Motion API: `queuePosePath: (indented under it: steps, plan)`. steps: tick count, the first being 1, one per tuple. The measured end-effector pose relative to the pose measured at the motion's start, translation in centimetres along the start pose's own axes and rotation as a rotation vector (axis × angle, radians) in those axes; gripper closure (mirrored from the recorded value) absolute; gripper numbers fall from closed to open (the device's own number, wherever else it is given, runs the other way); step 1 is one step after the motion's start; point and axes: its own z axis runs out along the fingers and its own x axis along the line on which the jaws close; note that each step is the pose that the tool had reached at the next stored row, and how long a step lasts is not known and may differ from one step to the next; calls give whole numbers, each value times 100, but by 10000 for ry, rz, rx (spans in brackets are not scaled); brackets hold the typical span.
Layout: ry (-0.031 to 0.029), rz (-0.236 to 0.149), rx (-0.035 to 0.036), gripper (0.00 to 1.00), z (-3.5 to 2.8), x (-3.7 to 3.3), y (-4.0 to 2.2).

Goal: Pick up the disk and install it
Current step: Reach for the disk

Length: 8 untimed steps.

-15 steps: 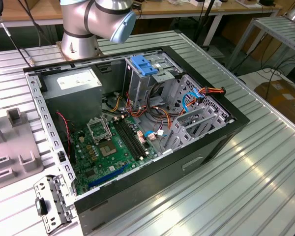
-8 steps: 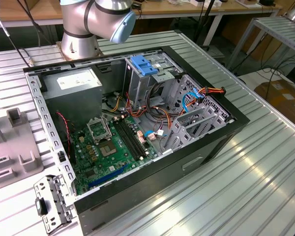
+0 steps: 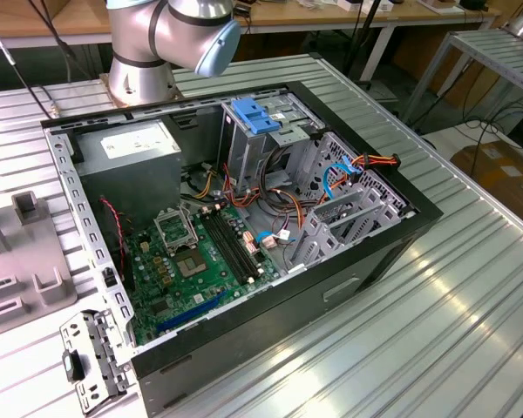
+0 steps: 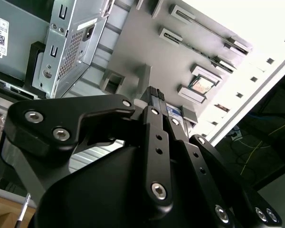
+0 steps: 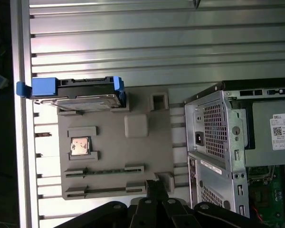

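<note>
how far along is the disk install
Nothing looks done yet. The disk stands on edge at one end of the grey fixture, outside the open computer case. The gripper is shut and holds nothing, hanging near the fixture's other end, apart from the disk. Both the pick-up and the install are left.

Printed white sticker [image 5: 283, 132] on the power supply [image 5: 267, 153]

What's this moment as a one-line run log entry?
step: pick not begun | disk: on edge in grey fixture, untouched | end effector: shut, empty, over fixture, apart from disk
</note>
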Motion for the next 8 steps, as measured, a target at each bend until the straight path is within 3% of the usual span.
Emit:
queuePosePath:
  steps: [8]
  plan:
    - [1,-1,0,89,-4,73,-6]
